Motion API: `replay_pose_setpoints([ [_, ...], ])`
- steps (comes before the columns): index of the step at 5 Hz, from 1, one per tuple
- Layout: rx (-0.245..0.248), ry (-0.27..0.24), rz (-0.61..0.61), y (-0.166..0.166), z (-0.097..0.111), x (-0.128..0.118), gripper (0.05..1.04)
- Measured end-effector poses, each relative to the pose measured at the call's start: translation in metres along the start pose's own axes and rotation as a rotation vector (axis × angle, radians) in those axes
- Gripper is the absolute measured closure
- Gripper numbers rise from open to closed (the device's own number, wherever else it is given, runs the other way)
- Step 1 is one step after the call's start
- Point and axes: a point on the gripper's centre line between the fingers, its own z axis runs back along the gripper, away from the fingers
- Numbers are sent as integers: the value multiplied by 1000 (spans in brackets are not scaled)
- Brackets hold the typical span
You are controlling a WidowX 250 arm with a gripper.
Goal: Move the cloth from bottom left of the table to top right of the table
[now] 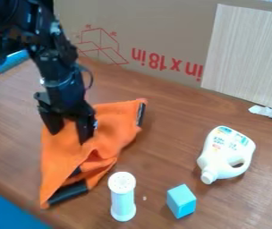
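On the tabletop (168,120), I see the cloth (117,127) lying at the left. Before it, a little to its right, I have the shaker (122,199), and just right of that the block (180,201). The jug (225,154) lies farther right, behind the block. Behind everything I find the cardboard (144,36) along the back, with a panel (249,58) against its right part and a crumpled strip (269,112) near the panel's foot

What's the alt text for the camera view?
Black robot gripper, fingers apart, over a rumpled orange cloth on the left of a brown table. A white canister and blue block sit near the bottom edge, a white jug lies at right, and printed cardboard stands behind.
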Motion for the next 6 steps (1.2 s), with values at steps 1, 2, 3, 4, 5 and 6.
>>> replay_pose_setpoints([
  [1, -9, -10, 69, 3, -4, 24, 80],
  [2, 8, -26, 120, 8, -8, 48, 80],
  [3, 8, -30, 170, 10, -11, 67, 80],
  [4, -3, -38, 196, 7, -12, 80, 81],
  [5, -3, -34, 191, 5, -13, 79, 83],
  [6, -3, -18, 151, 1, -14, 59, 84],
])
